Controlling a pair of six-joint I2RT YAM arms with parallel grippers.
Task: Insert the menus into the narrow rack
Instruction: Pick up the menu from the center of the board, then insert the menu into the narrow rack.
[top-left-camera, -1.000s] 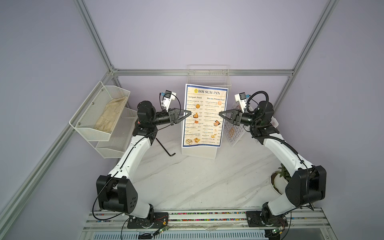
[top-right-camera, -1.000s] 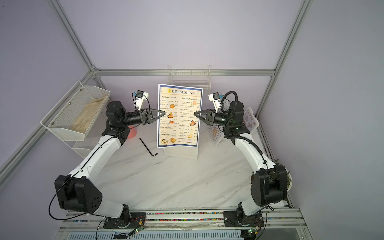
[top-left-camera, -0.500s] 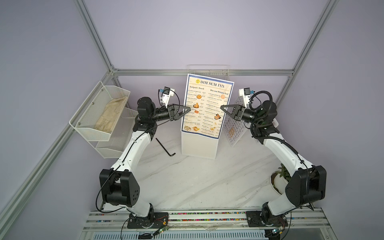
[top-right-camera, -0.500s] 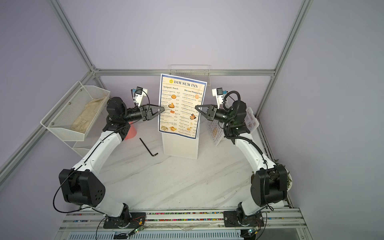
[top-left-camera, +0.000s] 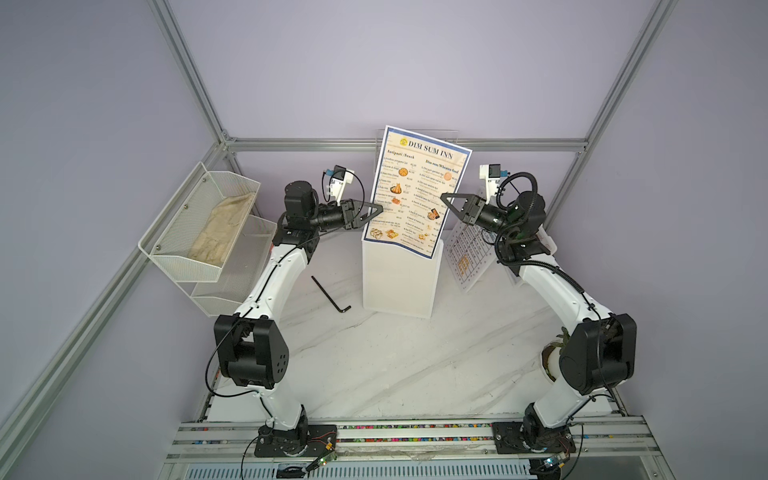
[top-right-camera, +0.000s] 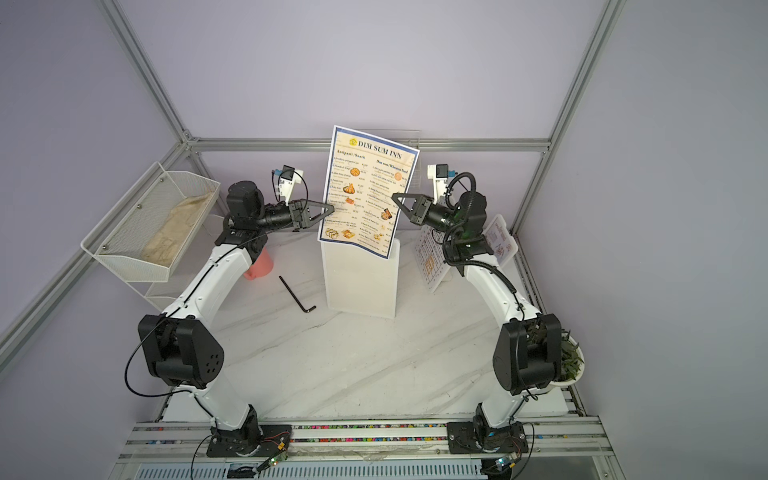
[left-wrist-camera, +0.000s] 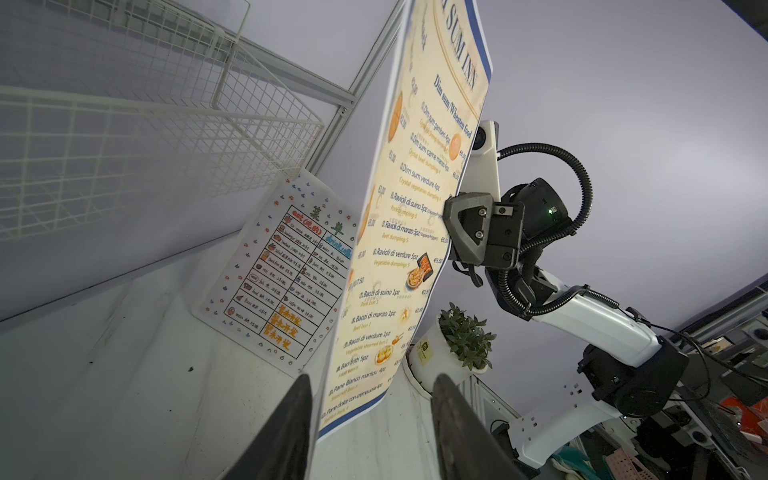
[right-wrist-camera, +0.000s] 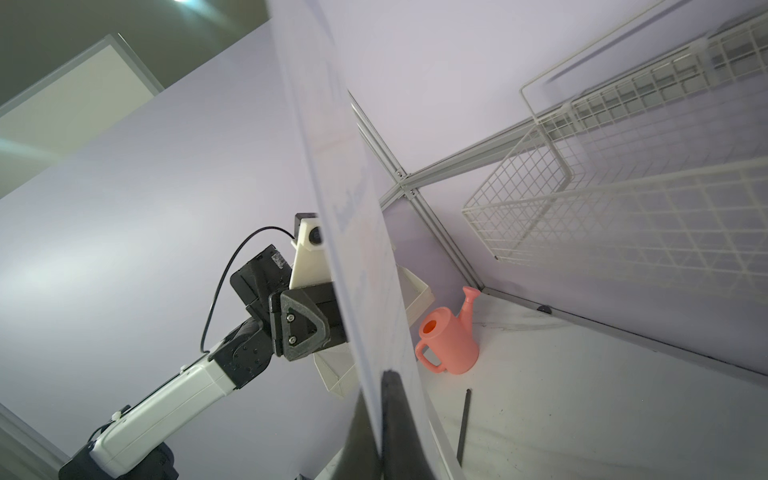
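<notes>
Hanging tilted above the white block (top-left-camera: 397, 282), the DIM SUM INN menu (top-left-camera: 415, 187) is carried clear of the table. At its left edge the left gripper (top-left-camera: 376, 211) is set with its fingers apart, and the edge lies between them unpinched. The right edge is pinched flat by the closed right gripper (top-left-camera: 444, 198). The sheet is judged light, thin, glossy and probably slippery. It looks stiff enough to stand, yet easily bowed, so it is best taken at mid-height on its side edges. Further right, the dotted table sheet (top-left-camera: 465, 257) is leant up from the table, and the Special Menu card (top-right-camera: 500, 241) is seen by the right wall. Among the containers, a beige cloth (top-left-camera: 220, 232) is held in the upper mesh basket (top-left-camera: 174, 224). Nothing can be made out in the wire rack (left-wrist-camera: 166, 137) on the back wall. A green plant (left-wrist-camera: 465, 336) is kept in the white pot (left-wrist-camera: 428, 357).
</notes>
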